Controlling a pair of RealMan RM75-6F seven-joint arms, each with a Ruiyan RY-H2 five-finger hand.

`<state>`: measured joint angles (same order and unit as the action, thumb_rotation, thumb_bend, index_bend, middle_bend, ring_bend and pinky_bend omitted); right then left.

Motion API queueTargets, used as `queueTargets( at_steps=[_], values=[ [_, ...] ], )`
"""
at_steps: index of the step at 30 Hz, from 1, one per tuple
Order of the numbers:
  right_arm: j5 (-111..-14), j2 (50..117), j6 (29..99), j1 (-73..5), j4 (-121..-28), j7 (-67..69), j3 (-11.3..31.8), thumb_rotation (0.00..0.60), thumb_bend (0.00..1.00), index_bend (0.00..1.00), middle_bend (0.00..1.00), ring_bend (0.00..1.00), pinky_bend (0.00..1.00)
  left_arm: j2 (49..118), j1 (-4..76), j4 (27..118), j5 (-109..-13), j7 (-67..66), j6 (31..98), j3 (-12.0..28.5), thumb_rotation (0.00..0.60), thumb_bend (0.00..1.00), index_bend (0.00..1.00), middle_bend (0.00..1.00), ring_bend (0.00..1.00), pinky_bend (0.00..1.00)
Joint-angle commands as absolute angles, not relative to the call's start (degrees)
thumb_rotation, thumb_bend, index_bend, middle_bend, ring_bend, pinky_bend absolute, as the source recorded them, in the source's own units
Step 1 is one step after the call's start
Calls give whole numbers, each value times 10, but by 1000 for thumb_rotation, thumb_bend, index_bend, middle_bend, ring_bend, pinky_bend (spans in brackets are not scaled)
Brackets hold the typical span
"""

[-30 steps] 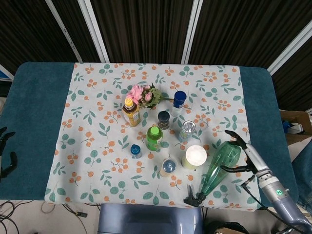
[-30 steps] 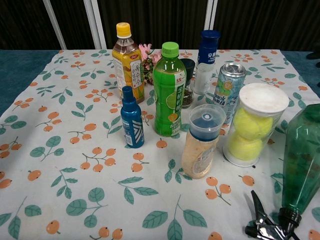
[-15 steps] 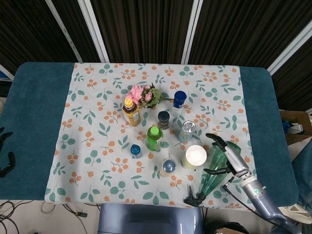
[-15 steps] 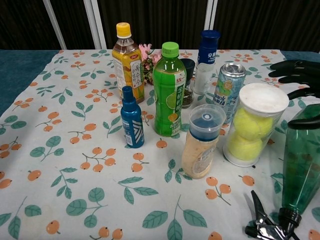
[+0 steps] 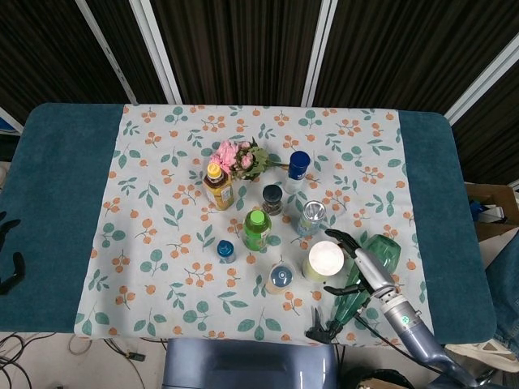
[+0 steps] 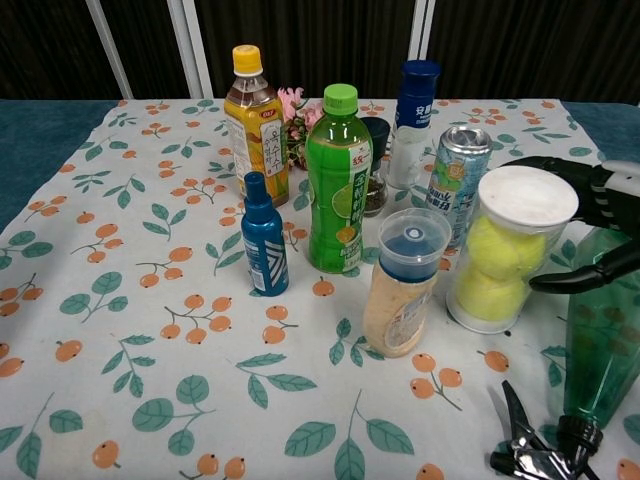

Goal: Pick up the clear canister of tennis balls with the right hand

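Right hand (image 5: 358, 262) spread wide, gripping nothing, just beside the tennis canister (image 6: 508, 249). Under it, a floral cloth (image 5: 162, 203) covers the teal desk (image 5: 57, 203); dark slatted wall (image 5: 235, 49) beyond.

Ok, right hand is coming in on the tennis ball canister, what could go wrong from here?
The right hand is open beside the canister, just above the lying green spray bottle; closing may knock or roll that bottle. The drink can and the blue-lidded jar stand close to the canister, so a push leftward could tip them. The far finger's reach behind the canister is hard to judge.
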<state>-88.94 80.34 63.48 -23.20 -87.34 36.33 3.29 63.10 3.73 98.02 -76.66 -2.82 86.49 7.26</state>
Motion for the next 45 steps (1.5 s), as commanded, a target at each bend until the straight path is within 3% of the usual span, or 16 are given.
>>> queueTargets(
  at_steps=[1,10,19,33,45],
  values=[
    [-884,810,627,-239,-868,365,35,600,116,110,132,84,187,631,37,981,-766,-29,865,73,600,594,180,64,116,9],
    [-869,821,609,-250,-860,346,33,600,131,178,226,158,187,630,38,981,-762,-29,863,74,600,594,180,63,116,9],
    [-871,819,602,-255,-862,350,23,600,184,332,379,280,211,630,38,982,-761,-28,862,75,600,594,180,64,116,9],
    [-859,786,617,-259,-891,382,43,600,253,374,414,332,265,629,38,984,-760,-29,861,74,600,594,180,64,116,9],
    [-838,705,628,-263,-931,456,82,600,273,402,436,370,313,628,38,985,-759,-26,860,75,600,594,181,63,117,9]
  ],
)
